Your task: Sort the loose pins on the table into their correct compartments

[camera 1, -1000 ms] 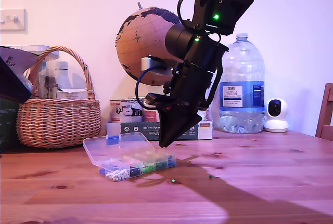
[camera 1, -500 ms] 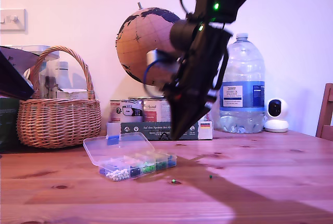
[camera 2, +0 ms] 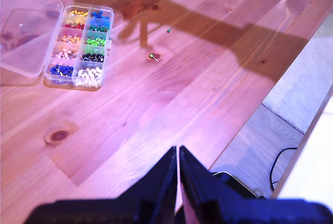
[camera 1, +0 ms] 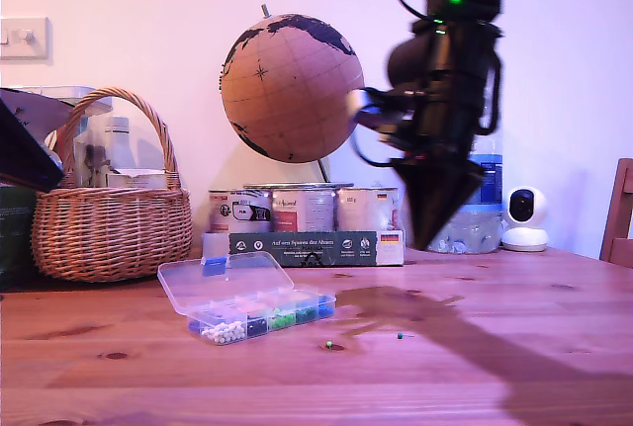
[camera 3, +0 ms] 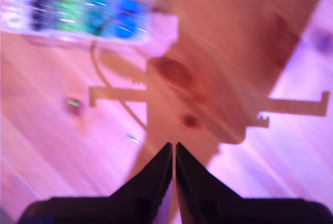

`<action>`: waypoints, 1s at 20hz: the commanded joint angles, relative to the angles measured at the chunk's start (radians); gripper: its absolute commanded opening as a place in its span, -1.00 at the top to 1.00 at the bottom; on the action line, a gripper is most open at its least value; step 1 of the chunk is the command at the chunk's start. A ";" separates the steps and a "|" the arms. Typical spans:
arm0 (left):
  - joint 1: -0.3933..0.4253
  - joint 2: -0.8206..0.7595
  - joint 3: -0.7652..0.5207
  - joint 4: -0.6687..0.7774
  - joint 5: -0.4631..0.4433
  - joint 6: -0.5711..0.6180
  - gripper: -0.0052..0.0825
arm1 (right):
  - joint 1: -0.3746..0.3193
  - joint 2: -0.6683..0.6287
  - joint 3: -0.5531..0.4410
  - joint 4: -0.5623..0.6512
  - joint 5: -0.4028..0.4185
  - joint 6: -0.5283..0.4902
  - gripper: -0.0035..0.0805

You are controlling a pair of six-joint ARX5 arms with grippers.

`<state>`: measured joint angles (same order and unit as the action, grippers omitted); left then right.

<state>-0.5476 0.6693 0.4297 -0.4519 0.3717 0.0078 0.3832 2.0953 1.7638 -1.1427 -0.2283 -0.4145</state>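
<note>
Two loose pins lie on the table [camera 1: 514, 307]: a light green one [camera 1: 328, 345] [camera 2: 152, 56] and a darker green one [camera 1: 400, 335] [camera 2: 169, 29]. The clear organiser box [camera 1: 262, 312] [camera 2: 78, 42] sits with its lid [camera 1: 218, 283] open, and its compartments hold sorted coloured pins. My second gripper [camera 1: 427, 243] [camera 3: 173, 146] hangs shut and empty above the table, off to the exterior view's right of the box and pins. Its view is blurred. My first gripper [camera 2: 177, 148] is shut with nothing in it, high above the table's edge, and is out of the exterior view.
A wicker basket [camera 1: 109, 218] stands at the exterior view's left. Behind the box are a globe [camera 1: 287, 85], a row of cans [camera 1: 307, 211] and a flat carton [camera 1: 316, 248]. A water bottle [camera 1: 490, 184], a white camera [camera 1: 524, 218] and a chair [camera 1: 621, 213] are at the exterior view's right.
The second arm has swung from just above the box toward the exterior view's right and risen a little, gripper still shut. The pins and box have not moved.
</note>
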 commanded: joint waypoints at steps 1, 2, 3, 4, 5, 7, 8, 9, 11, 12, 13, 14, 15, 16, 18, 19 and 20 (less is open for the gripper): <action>-0.002 -0.002 -0.010 0.004 0.001 0.000 0.93 | -0.006 0.030 0.000 -0.003 -0.006 -0.018 0.95; -0.002 -0.002 -0.010 0.005 0.001 0.000 0.93 | -0.006 0.030 0.000 -0.002 -0.009 -0.039 0.95; -0.002 -0.002 -0.010 0.006 0.001 0.000 0.93 | -0.006 0.030 0.000 -0.003 -0.009 -0.060 0.95; -0.002 -0.002 -0.010 0.007 0.001 0.000 0.93 | -0.006 0.030 0.000 -0.002 -0.010 -0.092 0.95; -0.002 -0.002 -0.010 0.007 0.000 0.000 0.93 | -0.006 0.030 0.000 0.001 -0.021 -0.101 0.95; -0.002 -0.002 -0.010 0.007 0.000 0.000 0.93 | -0.002 0.030 0.000 -0.005 -0.044 -0.106 0.95; -0.002 -0.002 -0.010 0.007 0.000 0.000 0.93 | 0.005 0.030 0.000 -0.015 -0.056 -0.111 0.95; -0.002 -0.002 -0.010 0.007 0.001 0.000 0.93 | 0.014 0.030 0.000 -0.010 -0.073 -0.114 0.95; -0.002 -0.002 -0.010 0.006 0.001 0.000 0.93 | 0.027 0.030 0.000 -0.004 -0.080 -0.134 0.95; -0.002 -0.002 -0.010 0.006 0.001 0.000 0.93 | 0.032 0.030 0.000 -0.003 -0.085 -0.142 0.95; -0.002 -0.002 -0.010 0.007 0.000 0.000 0.93 | 0.042 0.030 0.000 -0.002 -0.088 -0.165 0.95; -0.002 -0.002 -0.010 0.008 0.000 0.000 0.93 | 0.048 0.030 0.000 0.003 -0.087 -0.174 0.95; -0.002 -0.002 -0.010 0.011 0.000 0.000 0.93 | 0.051 0.030 0.000 -0.003 -0.078 -0.215 0.95; -0.002 -0.002 -0.010 0.011 -0.004 0.000 0.93 | 0.059 0.030 0.000 -0.016 -0.062 -0.256 0.95; -0.002 -0.002 -0.010 0.013 -0.019 0.000 0.93 | 0.080 0.030 0.000 -0.058 0.015 -0.318 0.94; -0.002 -0.002 -0.010 0.013 -0.023 0.000 0.93 | 0.093 0.030 0.000 -0.076 0.059 -0.339 0.94; -0.002 -0.002 -0.010 0.013 -0.023 0.000 0.93 | 0.103 0.030 0.000 -0.077 0.091 -0.350 0.94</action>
<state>-0.5476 0.6693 0.4297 -0.4484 0.3485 0.0078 0.4706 2.0953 1.7638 -1.2186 -0.1516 -0.7532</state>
